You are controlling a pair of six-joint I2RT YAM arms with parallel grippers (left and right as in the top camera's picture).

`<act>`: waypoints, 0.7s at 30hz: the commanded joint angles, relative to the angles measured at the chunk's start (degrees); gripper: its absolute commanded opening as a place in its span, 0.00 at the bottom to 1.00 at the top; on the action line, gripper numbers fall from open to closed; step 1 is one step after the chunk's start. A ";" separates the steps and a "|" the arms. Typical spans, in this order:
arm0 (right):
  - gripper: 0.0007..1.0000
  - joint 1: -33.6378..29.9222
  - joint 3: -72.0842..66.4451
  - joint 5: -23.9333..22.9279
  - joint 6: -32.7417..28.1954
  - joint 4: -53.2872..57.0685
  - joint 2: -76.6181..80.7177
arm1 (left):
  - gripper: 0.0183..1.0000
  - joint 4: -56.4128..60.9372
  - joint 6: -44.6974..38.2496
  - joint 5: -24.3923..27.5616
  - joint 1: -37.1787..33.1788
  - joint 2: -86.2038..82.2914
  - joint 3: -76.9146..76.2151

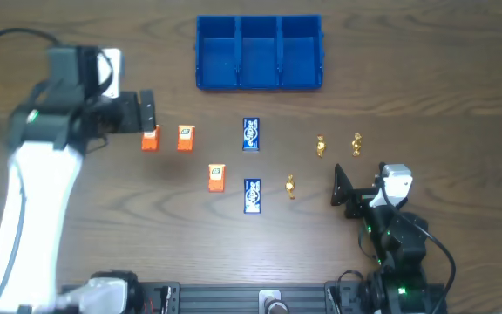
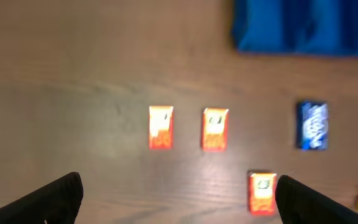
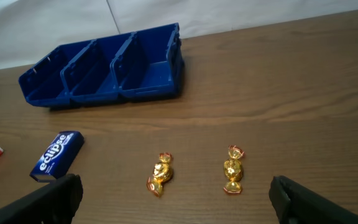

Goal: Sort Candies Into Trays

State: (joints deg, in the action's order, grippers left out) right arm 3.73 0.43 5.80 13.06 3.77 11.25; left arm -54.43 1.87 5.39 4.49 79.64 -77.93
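Note:
A blue tray (image 1: 260, 77) with three compartments stands at the table's far centre. Three orange candies (image 1: 186, 137) lie left of centre, two blue candies (image 1: 251, 133) in the middle and three gold-wrapped candies (image 1: 321, 145) to the right. My left gripper (image 1: 149, 112) hangs open above the table near the leftmost orange candy (image 2: 161, 127), holding nothing; its view also takes in another orange candy (image 2: 215, 129) and a blue candy (image 2: 312, 125). My right gripper (image 1: 338, 187) is open and low, short of two gold candies (image 3: 160, 174), with the tray (image 3: 104, 68) beyond.
The wooden table (image 1: 443, 96) has bare room left and right of the tray and along the front. The third orange candy (image 1: 216, 177) and the nearer blue candy (image 1: 252, 194) lie close together at centre.

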 commanded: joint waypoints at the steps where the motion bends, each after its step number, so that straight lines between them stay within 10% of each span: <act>1: 1.00 0.39 0.02 0.31 0.46 0.46 -0.20 | 1.00 0.46 -0.68 -1.31 -0.35 8.66 -0.98; 21: 1.00 0.39 0.02 0.31 0.46 0.46 -0.20 | 1.00 6.25 -3.26 -0.90 -1.92 31.91 -0.96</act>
State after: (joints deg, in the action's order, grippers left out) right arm 3.75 0.43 5.80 13.06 3.77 11.25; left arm -47.94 -0.30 4.36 2.81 110.21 -77.93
